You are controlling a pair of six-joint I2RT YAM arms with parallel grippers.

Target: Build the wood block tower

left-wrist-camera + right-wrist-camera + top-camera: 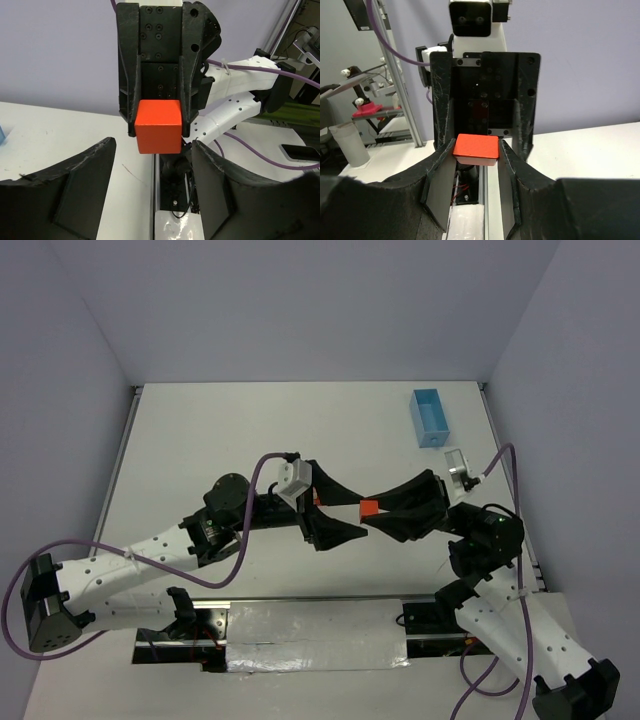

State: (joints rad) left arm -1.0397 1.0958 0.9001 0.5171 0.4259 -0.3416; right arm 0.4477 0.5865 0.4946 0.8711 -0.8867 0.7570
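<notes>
One red-orange wooden block (367,507) hangs in the air above the middle of the table. My right gripper (370,513) is shut on it from the right. In the right wrist view the block (476,149) sits pinched between the two fingertips of that gripper (477,145). My left gripper (358,517) faces it from the left, open wide. In the left wrist view the block (158,126) is level with the tips of the left gripper (153,142), with a gap on each side. No standing wood block tower is in view.
A light-blue rectangular tray (430,417) lies at the far right of the white table (230,430). A foil-taped strip (315,635) runs between the arm bases at the near edge. Purple cables loop beside both arms.
</notes>
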